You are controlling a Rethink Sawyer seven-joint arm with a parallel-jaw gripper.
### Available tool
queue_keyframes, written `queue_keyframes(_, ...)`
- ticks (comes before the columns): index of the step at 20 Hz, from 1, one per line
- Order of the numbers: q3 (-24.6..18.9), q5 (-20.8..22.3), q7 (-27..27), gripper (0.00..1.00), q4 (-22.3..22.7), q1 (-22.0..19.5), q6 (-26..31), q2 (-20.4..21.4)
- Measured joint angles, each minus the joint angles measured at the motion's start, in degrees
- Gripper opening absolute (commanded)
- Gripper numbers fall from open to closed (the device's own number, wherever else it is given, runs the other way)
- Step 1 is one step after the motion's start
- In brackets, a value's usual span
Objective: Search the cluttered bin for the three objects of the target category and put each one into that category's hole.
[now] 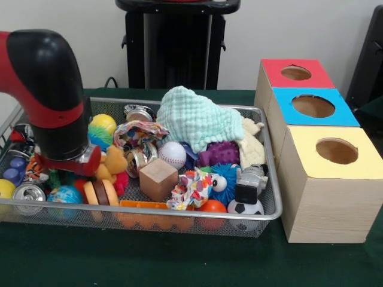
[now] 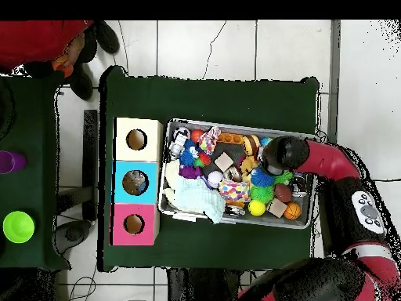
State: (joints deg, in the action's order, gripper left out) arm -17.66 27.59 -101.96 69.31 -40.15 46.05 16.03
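Observation:
A wire mesh bin (image 1: 272, 179) holds a heap of mixed things. Among them are a baseball (image 1: 172, 154), a soccer ball (image 1: 245, 208), an orange ball (image 1: 212, 206), a globe ball (image 1: 64, 194), a rainbow ball (image 1: 102, 128), a wooden cube (image 1: 158, 179), a drink can (image 1: 28, 192) and a mint cloth (image 1: 194, 116). My gripper (image 1: 66, 166) hangs low over the bin's left end in the front view, hidden under the black wrist. In the overhead view the gripper (image 2: 274, 157) sits above the bin's right part. Nothing shows as held.
Three boxes with round holes stand beside the bin: red (image 1: 317, 75), blue (image 1: 347, 110) and yellow (image 1: 359, 158). Overhead, a person's red sleeve (image 2: 39, 39) shows at the top left, and a purple cup (image 2: 6, 161) and a green cup (image 2: 17, 226) stand on a side table.

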Motion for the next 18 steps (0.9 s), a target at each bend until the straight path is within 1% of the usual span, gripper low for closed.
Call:
queue_keyframes(4, 2.4, -1.2, -1.3, 1.00, 2.3, 2.8, -2.9, 1.2)
queue_keyframes(9, 5.8, -4.0, -4.1, 1.00, 4.5, 6.8, -6.9, 2.3)
queue_keyframes(11, 7.1, -6.4, -6.4, 1.00, 4.9, 9.4, -9.8, 2.7)
queue_keyframes(13, 8.0, -7.9, -7.8, 1.00, 5.1, 10.9, -10.9, 2.7)
queue_keyframes(14, 9.0, -10.0, -10.1, 1.00, 5.6, 13.0, -12.0, 2.5)
queue_keyframes(15, 9.2, -10.7, -10.8, 1.00, 5.8, 13.7, -12.2, 2.4)
queue_keyframes(18, 9.7, -14.6, -14.5, 1.00, 6.0, 17.5, -13.2, 1.6)
